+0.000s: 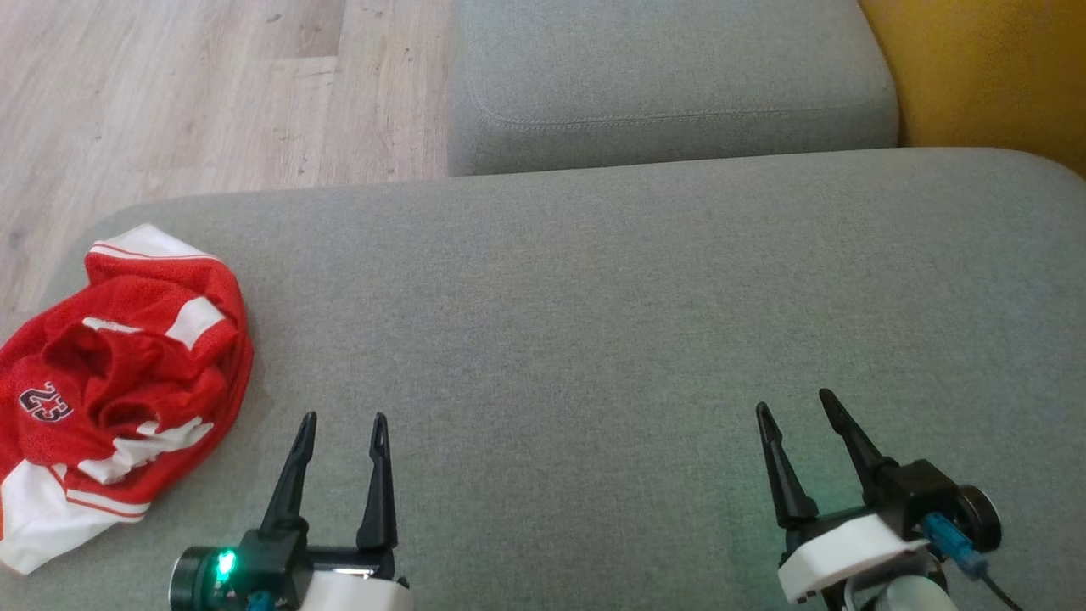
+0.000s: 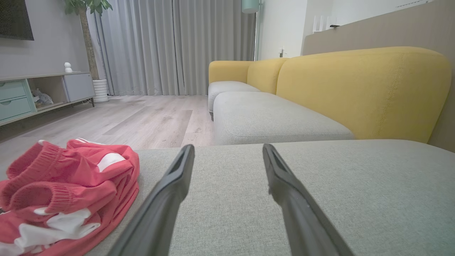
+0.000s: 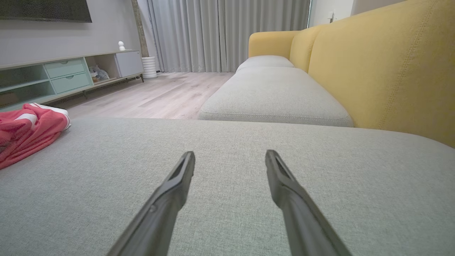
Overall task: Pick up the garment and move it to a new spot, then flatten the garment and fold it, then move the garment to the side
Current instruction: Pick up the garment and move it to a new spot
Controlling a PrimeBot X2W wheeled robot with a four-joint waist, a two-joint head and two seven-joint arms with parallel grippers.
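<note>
head view: red and white garment (image 1: pixel 119 373) lies crumpled at the left edge of the grey sofa cushion (image 1: pixel 594 322), number 23 showing, not yet flattened or folded. left hand (image 1: pixel 344 417) sits low over the cushion just right of the garment, fingers spread, clear of the cloth. a strip of bare cushion separates them. right hand (image 1: pixel 793 400) is well apart to the right, fingers spread too, gripping no object. beyond: second grey cushion (image 1: pixel 670 76), yellow backrest (image 1: pixel 984 68) at right, wood floor (image 1: pixel 170 102) at left. left wrist view: low cabinet (image 2: pixel 42 92) and grey curtains (image 2: pixel 177 46) far off.
</note>
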